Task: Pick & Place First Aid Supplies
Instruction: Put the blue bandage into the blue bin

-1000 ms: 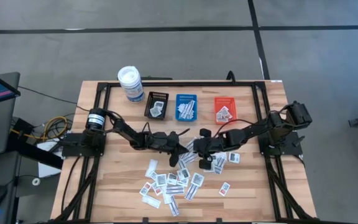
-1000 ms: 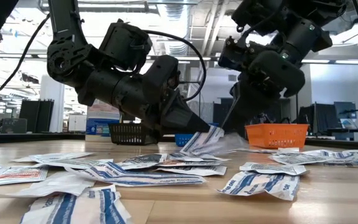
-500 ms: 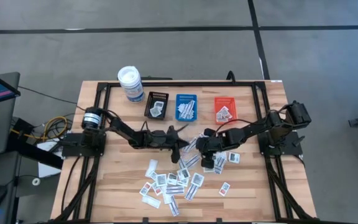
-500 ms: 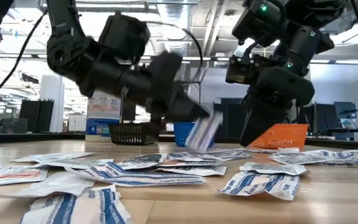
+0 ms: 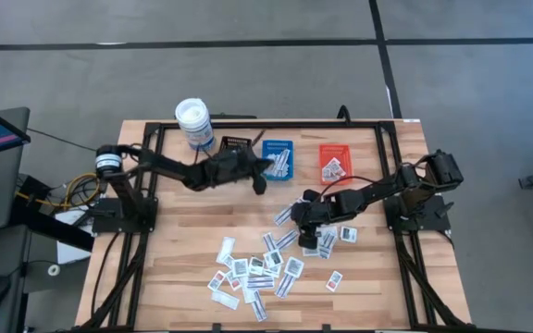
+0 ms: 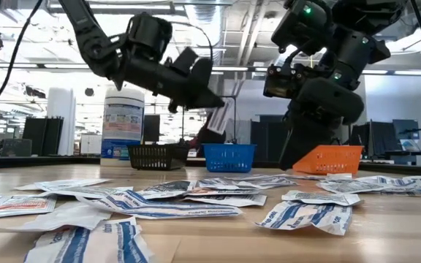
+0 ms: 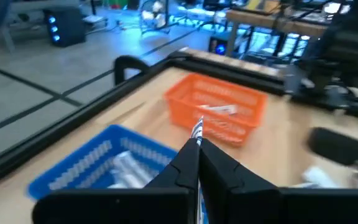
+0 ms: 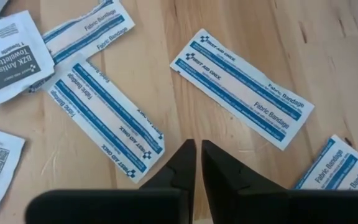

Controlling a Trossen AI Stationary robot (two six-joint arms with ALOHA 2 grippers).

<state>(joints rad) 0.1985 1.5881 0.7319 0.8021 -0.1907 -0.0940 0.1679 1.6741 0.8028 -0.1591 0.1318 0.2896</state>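
We've got the left gripper [image 5: 265, 172] up just beside the small blue plastic tray [image 5: 278, 159], jaws pinched tight on a flat white packet w/ blue stripes [image 6: 219, 117], held off the wooden table [image 5: 183, 259]. Right gripper [image 5: 296, 218] sits low over the scattered white first aid packets [image 5: 257, 268], well short of that tray; fingers [image 8: 179, 163] nearly together, nothing between them.

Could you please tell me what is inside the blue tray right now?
The blue tray holds several white packets with blue print. The left tool, shut on a striped packet, hangs beside it. What lies beneath the top packets is covered, so a count is not possible.
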